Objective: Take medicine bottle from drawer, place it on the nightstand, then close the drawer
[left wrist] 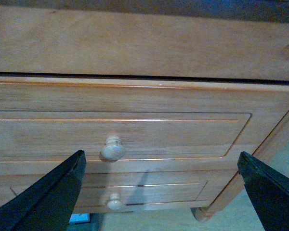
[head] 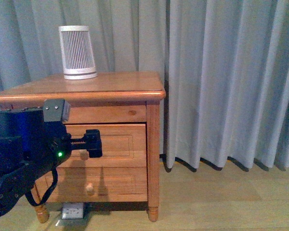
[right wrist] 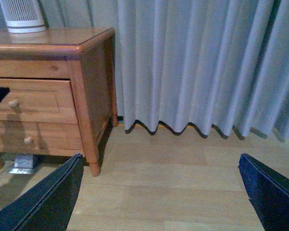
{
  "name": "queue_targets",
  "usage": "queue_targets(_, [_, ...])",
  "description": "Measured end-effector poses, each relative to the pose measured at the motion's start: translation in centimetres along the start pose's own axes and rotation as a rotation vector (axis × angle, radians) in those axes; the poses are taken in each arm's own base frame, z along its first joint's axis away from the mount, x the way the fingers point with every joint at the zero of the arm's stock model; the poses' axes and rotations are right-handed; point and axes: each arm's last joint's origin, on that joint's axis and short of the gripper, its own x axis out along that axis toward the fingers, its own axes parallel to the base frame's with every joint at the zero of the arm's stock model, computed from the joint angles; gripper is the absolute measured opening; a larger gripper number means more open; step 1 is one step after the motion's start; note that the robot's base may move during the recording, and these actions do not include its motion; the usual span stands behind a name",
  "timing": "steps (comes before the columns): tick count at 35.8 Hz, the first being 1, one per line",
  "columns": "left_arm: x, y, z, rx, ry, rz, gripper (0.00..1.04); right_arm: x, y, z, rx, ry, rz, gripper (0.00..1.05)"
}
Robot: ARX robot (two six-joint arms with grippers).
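Nearest the front camera, the bulk of the left arm (head: 19,159) covers the left part of the nightstand (head: 111,89) front. A small white box (head: 72,210) lies on the floor under the nightstand between its turned feet. Above it is the lower drawer (head: 111,180) with its pale knob (head: 89,188). Further back, on the glossy worktop, a white slatted cone (head: 77,53) stands upright near the rear left. The left arm reaches level towards the drawer (head: 115,144), and the left claw (head: 91,144) hangs just beside the drawer's round knob (left wrist: 113,149). In the left wrist view the claw is released, its dark fingers (left wrist: 62,192) spread wide with the knob between them and touching neither. A thin dark gap runs along the top of the drawer front. Its inside is hidden, so I cannot tell where the medicine bottle is. The right claw (right wrist: 160,159) shows only in its own wrist view, also released with fingers well apart, held low over the pale wooden floor (right wrist: 183,192) to the side of the nightstand. Behind everything, a grey pleated curtain (head: 221,82) hangs to the floor across the whole back wall.
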Motion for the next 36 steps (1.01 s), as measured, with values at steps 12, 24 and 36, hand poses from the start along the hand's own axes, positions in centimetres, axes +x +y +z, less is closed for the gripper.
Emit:
queue_targets(12, [3.3, 0.6, -4.7, 0.074, 0.046, 0.009, 0.98, 0.0, 0.0, 0.0, 0.000, 0.000, 0.000, 0.98])
queue_targets(24, [6.2, 1.9, -4.6, 0.089, 0.046, 0.030, 0.98, 0.0, 0.0, 0.0, 0.000, 0.000, 0.000, 0.98])
queue_targets(36, [8.0, 2.9, -4.6, 0.130, 0.076, 0.040, 0.98, 0.0, 0.0, 0.0, 0.000, 0.000, 0.000, 0.98])
